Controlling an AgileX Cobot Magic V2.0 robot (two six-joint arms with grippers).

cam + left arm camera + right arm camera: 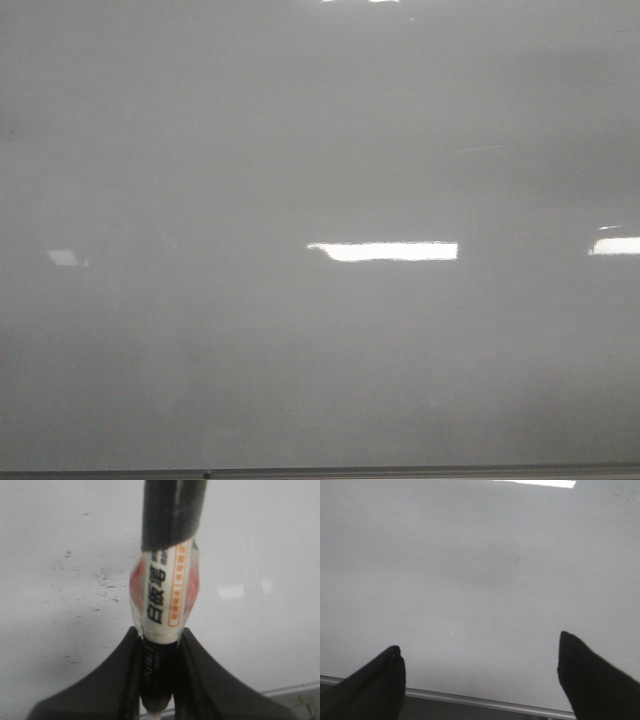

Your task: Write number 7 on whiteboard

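gripping a marker (165,605), left gripper (157,680), blank whiteboard (300,150)

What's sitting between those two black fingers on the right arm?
Nothing. In the right wrist view, only bare whiteboard and its frame edge show between the open right end effector's fingers.

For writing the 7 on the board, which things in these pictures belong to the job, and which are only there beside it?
For the job:
whiteboard, still with no 7 on it
marker, shut in the left pincer

Only there:
right pincer, open and empty
light reflections on the board
old ink specks on the board
board frame
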